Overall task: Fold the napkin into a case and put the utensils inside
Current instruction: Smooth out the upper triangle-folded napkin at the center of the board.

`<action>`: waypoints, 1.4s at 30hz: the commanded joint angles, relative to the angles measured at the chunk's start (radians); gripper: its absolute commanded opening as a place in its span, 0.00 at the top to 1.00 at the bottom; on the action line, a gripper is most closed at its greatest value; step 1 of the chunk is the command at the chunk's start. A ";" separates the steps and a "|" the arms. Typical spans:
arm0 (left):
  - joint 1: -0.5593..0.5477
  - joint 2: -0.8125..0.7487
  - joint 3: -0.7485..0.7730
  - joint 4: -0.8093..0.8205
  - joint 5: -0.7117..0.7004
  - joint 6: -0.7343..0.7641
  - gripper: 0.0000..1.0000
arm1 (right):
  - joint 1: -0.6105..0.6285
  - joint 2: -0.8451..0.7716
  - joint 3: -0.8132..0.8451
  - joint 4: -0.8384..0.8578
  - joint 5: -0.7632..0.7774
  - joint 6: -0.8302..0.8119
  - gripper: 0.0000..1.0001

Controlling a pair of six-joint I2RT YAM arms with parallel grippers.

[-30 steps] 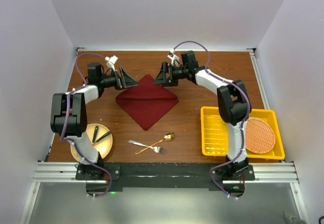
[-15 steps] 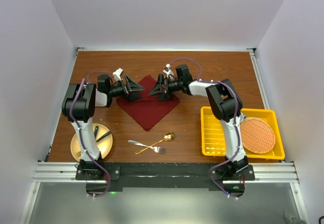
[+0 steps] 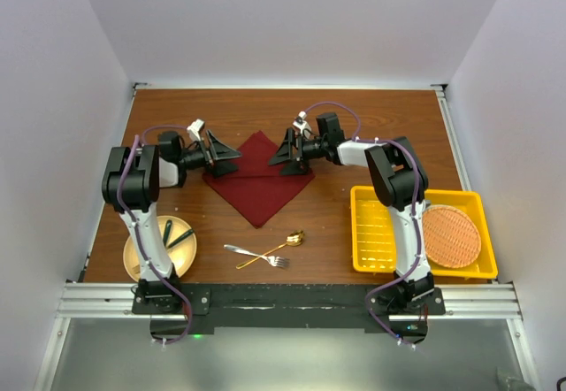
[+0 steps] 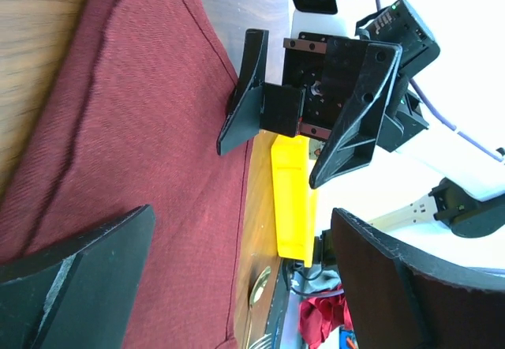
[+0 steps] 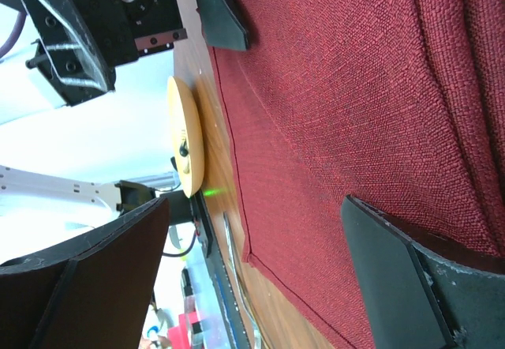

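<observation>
The left hand (image 3: 225, 157), spread and holding nothing, hovers at the left corner of the maroon napkin (image 3: 257, 192), whose widest span runs across the desk (image 3: 371, 121) to the equally released right hand (image 3: 283, 152).

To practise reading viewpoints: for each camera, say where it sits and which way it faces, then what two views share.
Top external: above, behind the bases, looking down on the napkin; both arms show whole.
Left wrist: low on the left arm, facing across the napkin to the right claw; own fingers below.
Right wrist: mirrored, facing the left claw and yellow plate; own fingers below.
Shared: both wrist views show the napkin.
</observation>
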 commanded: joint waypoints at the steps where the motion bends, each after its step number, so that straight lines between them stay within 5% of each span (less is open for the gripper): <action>1: 0.066 -0.009 -0.017 0.014 0.030 0.017 0.00 | -0.022 0.021 -0.033 -0.088 0.101 -0.044 0.04; 7: 0.089 -0.083 -0.058 0.120 0.055 -0.117 0.03 | -0.021 -0.055 0.002 -0.097 0.064 -0.032 0.04; 14: 0.043 -0.088 -0.083 0.598 0.022 -0.520 0.03 | 0.016 -0.151 0.013 0.002 0.044 0.060 0.02; 19: -0.055 -0.046 -0.061 0.610 -0.013 -0.524 0.04 | 0.051 -0.106 0.022 0.102 0.059 0.181 0.02; 25: -0.151 0.049 -0.031 0.660 -0.033 -0.547 0.19 | 0.056 -0.011 0.042 0.154 0.049 0.217 0.09; 28: -0.151 0.086 -0.037 0.577 -0.034 -0.486 0.27 | 0.041 0.007 0.036 0.099 0.046 0.156 0.15; 35: -0.086 0.104 -0.046 0.273 -0.082 -0.235 0.35 | -0.016 0.049 0.037 -0.117 0.058 -0.036 0.53; 42: -0.072 -0.002 0.060 -0.046 -0.030 0.043 0.34 | 0.018 -0.014 -0.061 0.014 0.027 0.118 0.58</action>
